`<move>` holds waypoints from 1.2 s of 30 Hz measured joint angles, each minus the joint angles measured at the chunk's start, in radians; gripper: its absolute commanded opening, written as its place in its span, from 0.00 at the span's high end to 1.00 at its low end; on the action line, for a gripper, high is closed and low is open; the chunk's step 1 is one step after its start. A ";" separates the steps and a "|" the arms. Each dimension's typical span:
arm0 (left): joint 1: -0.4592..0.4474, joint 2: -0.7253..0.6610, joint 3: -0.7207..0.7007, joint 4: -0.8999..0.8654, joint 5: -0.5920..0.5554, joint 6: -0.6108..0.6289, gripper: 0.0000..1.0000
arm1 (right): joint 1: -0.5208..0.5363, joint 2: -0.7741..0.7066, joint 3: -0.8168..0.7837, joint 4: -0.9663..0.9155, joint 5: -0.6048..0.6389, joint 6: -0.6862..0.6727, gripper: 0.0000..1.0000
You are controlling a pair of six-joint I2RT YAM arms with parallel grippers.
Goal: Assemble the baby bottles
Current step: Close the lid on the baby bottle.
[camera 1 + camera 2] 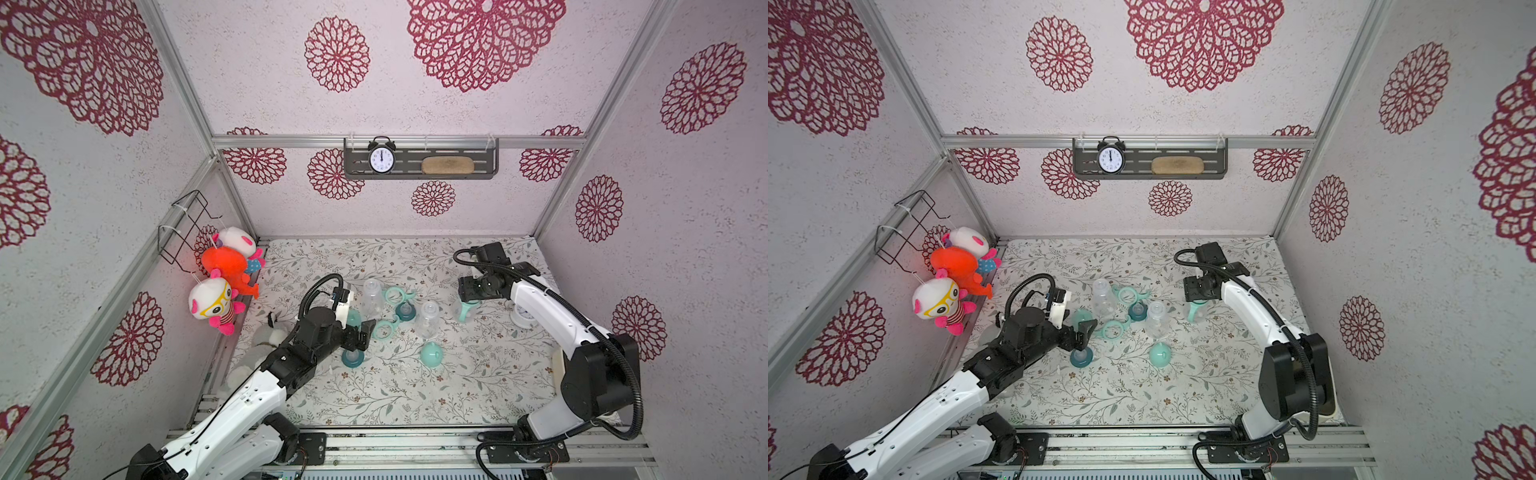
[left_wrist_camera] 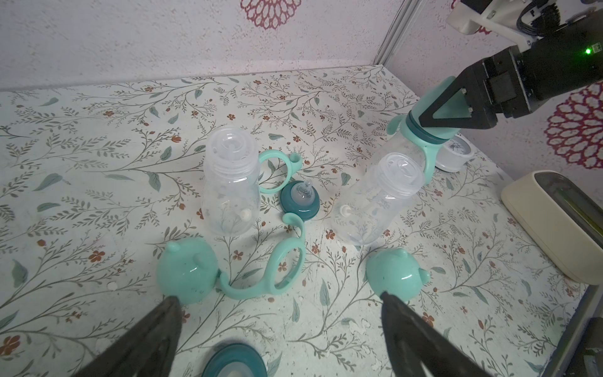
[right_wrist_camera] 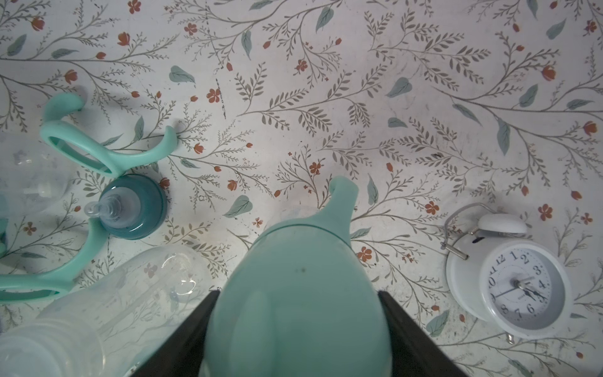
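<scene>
Left claw (image 2: 277, 296): spread wide and empty, hanging well above the loose parts. It looked set to choose a pick.
Near collar (image 2: 233, 362): a dark teal collar lay on the mat (image 2: 98, 147) right under that claw. It was blurred at the wrist view's edge, but the closest thing to grab.
First cap (image 2: 186, 274): mint dome, ears up, touching the front ring.
Front ring (image 2: 287, 261): the two-handled ring stood tilted on its handles, hole open, easy to pinch by its rim.
First open bottle (image 2: 230, 189): a clear body standing with its neck up, so a ring and collar could probably drop straight on.
Back ring (image 2: 274, 173): it rested just beside that bottle's shoulder.
Centre collar (image 2: 301, 204): nipple up, sitting between the two open bottles.
Second open bottle (image 2: 378, 199): clear, neck up, no ring or collar on it.
Second cap (image 2: 396, 277): mint dome on the mat in front of that bottle.
Right claw (image 3: 297, 293): clamped on the mint cap of the assembled bottle (image 2: 411, 143) and holding it tilted. It was likely seating the cap or moving the bottle aside. The base was hidden, so whether it touched the mat could not be told.
White clock (image 3: 518, 287): face up just beside the held bottle, something to steer clear of.
Score: one bottle looked complete, with two left to build.
</scene>
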 measured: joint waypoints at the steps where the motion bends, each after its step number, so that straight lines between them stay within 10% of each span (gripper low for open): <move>1: 0.000 0.000 0.000 0.000 0.000 0.000 0.02 | 0.000 0.000 -0.003 0.003 0.000 0.000 0.28; 36: 0.000 0.001 0.000 0.000 0.000 0.003 0.02 | 0.000 0.029 0.064 -0.034 0.029 0.010 0.21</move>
